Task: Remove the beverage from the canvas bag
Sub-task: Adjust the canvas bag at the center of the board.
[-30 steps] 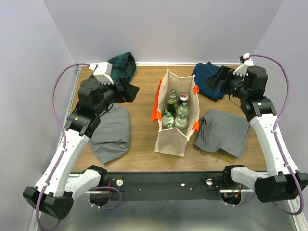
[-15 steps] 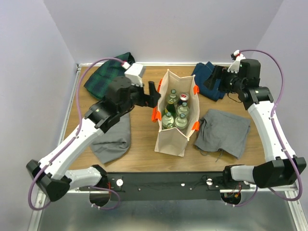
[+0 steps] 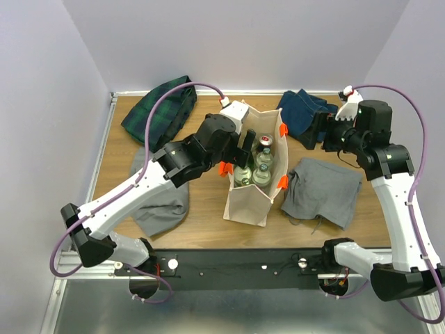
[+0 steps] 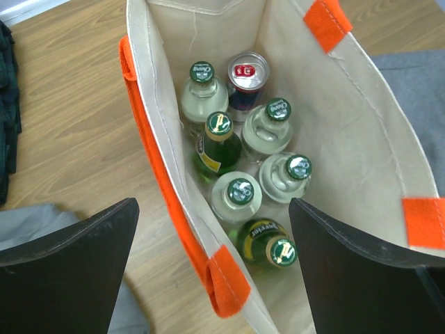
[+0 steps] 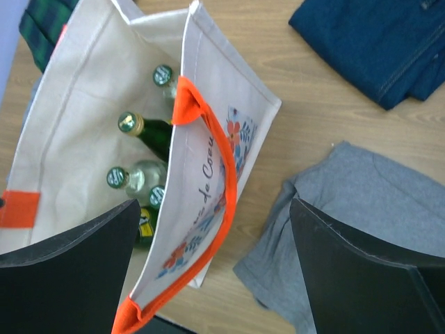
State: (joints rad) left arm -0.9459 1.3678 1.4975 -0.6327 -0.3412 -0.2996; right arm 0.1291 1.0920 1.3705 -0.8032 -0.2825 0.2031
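The beige canvas bag (image 3: 247, 196) with orange handles stands upright at the table's middle, its mouth open. It holds several glass bottles and a red-and-blue can (image 4: 247, 73). Clear bottles have green caps (image 4: 240, 191); two green bottles (image 4: 281, 252) have gold-and-green caps. My left gripper (image 3: 245, 144) hovers open over the bag's left rim. In the left wrist view it (image 4: 215, 278) straddles the orange handle (image 4: 226, 285), holding nothing. My right gripper (image 3: 318, 132) is open and empty, up to the right of the bag (image 5: 208, 181), above wood and grey cloth.
A plaid cloth (image 3: 158, 104) lies at the back left and folded blue jeans (image 3: 306, 115) at the back right. A grey cloth (image 3: 163, 202) lies left of the bag and another grey cloth (image 3: 323, 191) lies right of it.
My left arm has swung from the back left across to the bag, and its gripper now hangs over the bag's left rim. My right gripper has shifted only slightly.
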